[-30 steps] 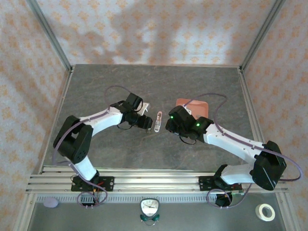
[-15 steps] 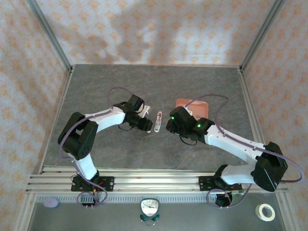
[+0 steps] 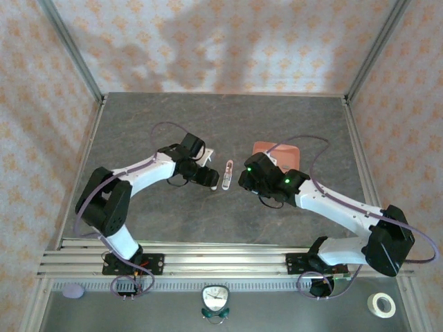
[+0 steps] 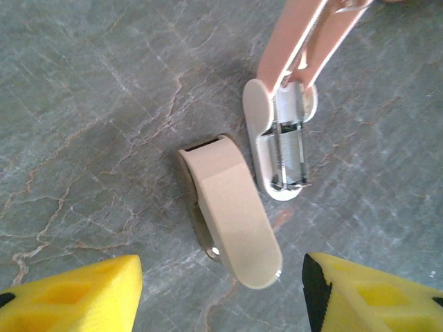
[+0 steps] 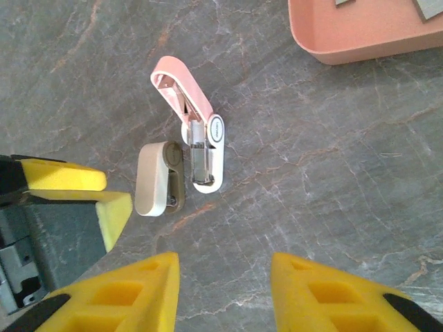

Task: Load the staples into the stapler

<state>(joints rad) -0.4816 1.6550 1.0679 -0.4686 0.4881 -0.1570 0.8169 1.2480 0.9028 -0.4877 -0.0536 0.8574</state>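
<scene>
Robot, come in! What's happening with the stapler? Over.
Left hand, right hand open, empty. Stapler lying open. Staples in pink tray. Beige piece beside stapler.

- We get bright, even light in all three views, seemingly from overhead.
- Up top, big soft shadows smear across the back wall [image 3: 208,41]; the table [image 3: 173,228] looks evenly lit.
- Wrist shots are crisp on the stapler [image 4: 280,145], which throws just a short, soft shadow.
- The yellow fingers [image 4: 76,297] at the bottom edge go a bit blurry on us.
</scene>
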